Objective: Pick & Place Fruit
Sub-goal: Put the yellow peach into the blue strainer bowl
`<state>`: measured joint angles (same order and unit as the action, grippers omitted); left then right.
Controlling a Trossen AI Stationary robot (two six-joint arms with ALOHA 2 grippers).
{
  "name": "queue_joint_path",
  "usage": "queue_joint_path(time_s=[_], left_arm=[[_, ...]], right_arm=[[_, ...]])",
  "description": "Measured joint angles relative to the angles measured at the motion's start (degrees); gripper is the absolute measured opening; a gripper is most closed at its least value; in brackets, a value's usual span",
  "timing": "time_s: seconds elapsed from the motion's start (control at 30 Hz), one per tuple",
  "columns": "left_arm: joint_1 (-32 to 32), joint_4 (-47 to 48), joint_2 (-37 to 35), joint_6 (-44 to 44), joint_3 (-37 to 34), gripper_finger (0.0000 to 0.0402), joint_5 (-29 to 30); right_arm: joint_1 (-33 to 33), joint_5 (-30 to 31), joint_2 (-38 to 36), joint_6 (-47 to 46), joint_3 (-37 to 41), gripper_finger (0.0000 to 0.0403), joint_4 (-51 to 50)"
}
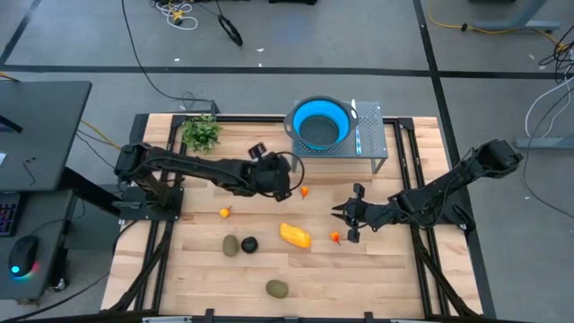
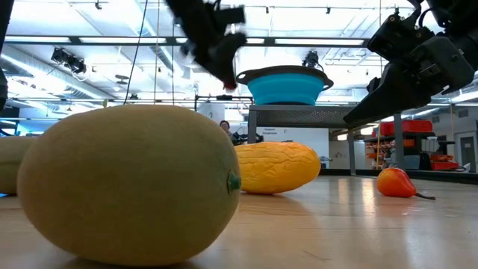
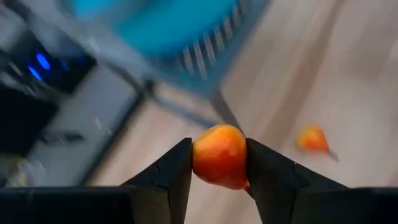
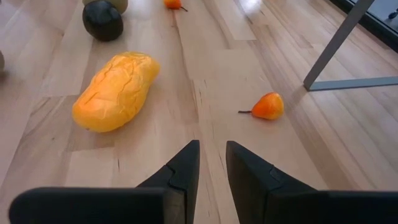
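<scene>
Left wrist view shows you the left fingers [image 3: 219, 163] clamped on an orange fruit [image 3: 219, 155]; right fingers [image 4: 212, 163] empty, nearly closed.

A blue bowl [image 1: 320, 123] sits on a grey stand [image 1: 375, 149] near a leafy sprig [image 1: 202, 133].

Small orange-red fruit [image 3: 219, 156] clamped in left claw [image 3: 217, 163]; yellow piece [image 1: 295, 235], others on table.

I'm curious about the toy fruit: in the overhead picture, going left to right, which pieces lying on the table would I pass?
Small orange fruit → olive-green oval → blackish round → second olive-green oval → yellow-orange piece → small orange-red fruit → another small orange-red fruit.
</scene>
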<state>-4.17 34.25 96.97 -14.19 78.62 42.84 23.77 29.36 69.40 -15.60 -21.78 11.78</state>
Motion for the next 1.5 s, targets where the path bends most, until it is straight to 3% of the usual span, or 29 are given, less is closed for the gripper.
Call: queue_joint_path(time_s=[0.1, 0.23, 0.37, 0.6, 0.77, 1.03, 1.23, 1.5], left_arm=[[0.9, -6.2, 0.0, 10.4, 4.3, 0.0142, 4.8], [3.4, -23.1, -0.1, 26.3, 5.1, 0.0138, 6.7], [7.7, -34.8, -0.1, 33.0, 4.7, 0.0144, -0.3], [16.4, -39.9, -0.1, 28.7, 4.6, 0.0169, -12.1], [20.0, -40.0, 0.4, 23.4, 4.6, 0.0188, -19.7], [19.2, -36.6, 0.5, 22.5, 4.6, 0.0243, -18.1], [14.4, -26.9, -0.7, 19.9, 4.7, 0.0274, -20.0], [5.5, -11.8, -0.5, 12.9, 3.6, 0.0276, -15.1]], right_arm=[[0.0, 0.0, 0.0, 0.0, 0.0, 0.0089, 0.0], [0.0, 0.0, 0.0, 0.0, 0.0, 0.0089, 0.7], [0.0, -0.1, 0.0, 0.0, 0.0, 0.0089, 1.9], [0.0, 0.0, 0.0, 0.0, 0.0, 0.0089, 2.2], [0.0, 0.0, 0.0, 0.0, 0.0, 0.0089, 2.2], [0.0, 0.0, 0.0, 0.1, 0.0, 0.0089, 2.2], [0.0, 0.0, 0.0, 0.0, 0.0, 0.0089, 1.4], [0.0, 0.0, 0.0, -0.4, 0.0, 0.0089, 1.2]])
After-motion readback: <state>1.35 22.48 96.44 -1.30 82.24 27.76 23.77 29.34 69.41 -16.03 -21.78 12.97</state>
